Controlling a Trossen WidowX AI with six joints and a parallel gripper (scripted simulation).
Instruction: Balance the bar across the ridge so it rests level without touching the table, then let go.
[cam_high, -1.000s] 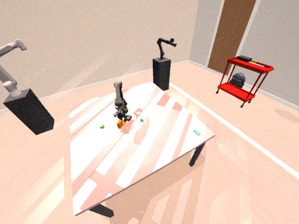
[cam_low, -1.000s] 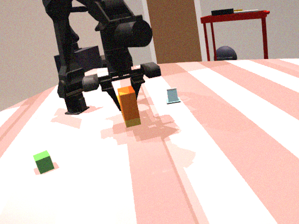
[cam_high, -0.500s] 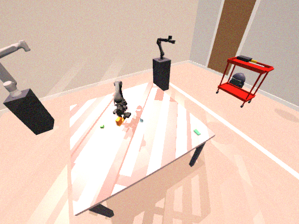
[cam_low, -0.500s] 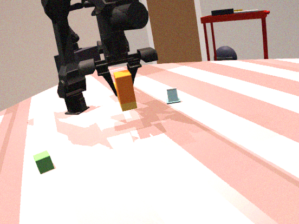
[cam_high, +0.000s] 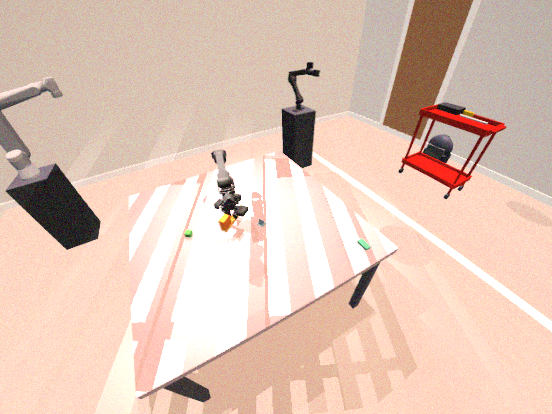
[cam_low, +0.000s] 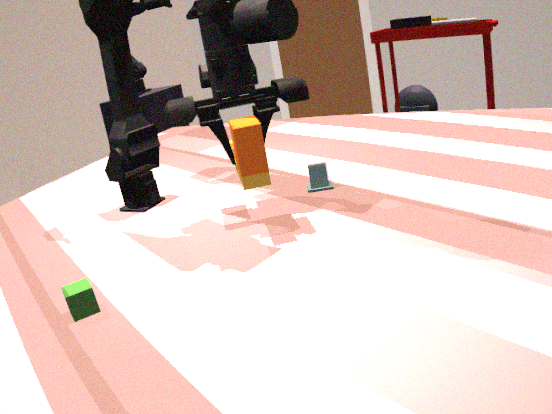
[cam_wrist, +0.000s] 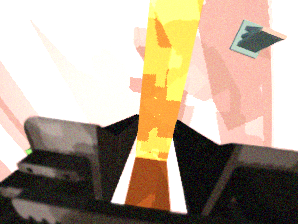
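The orange-yellow bar (cam_high: 225, 223) (cam_low: 252, 157) (cam_wrist: 167, 65) is held by my gripper (cam_high: 234, 217) (cam_low: 249, 150) (cam_wrist: 156, 121), which is shut on it. In the wrist view the bar runs lengthwise between the fingers, away from the palm. It appears raised above the table, with shadows below it in the exterior view. The ridge (cam_high: 261, 223) (cam_low: 318, 175) (cam_wrist: 262, 41) is a small teal upright piece on a thin flat base. It stands on the table to the right of the bar, apart from it, at the upper right of the wrist view.
A green cube (cam_high: 188, 233) (cam_low: 84, 304) sits on the table to the left of the bar. A flat green piece (cam_high: 364, 244) lies near the table's right corner. Striped light and shadow cover the table (cam_high: 220, 300). A red cart (cam_high: 435, 170) stands off the table.
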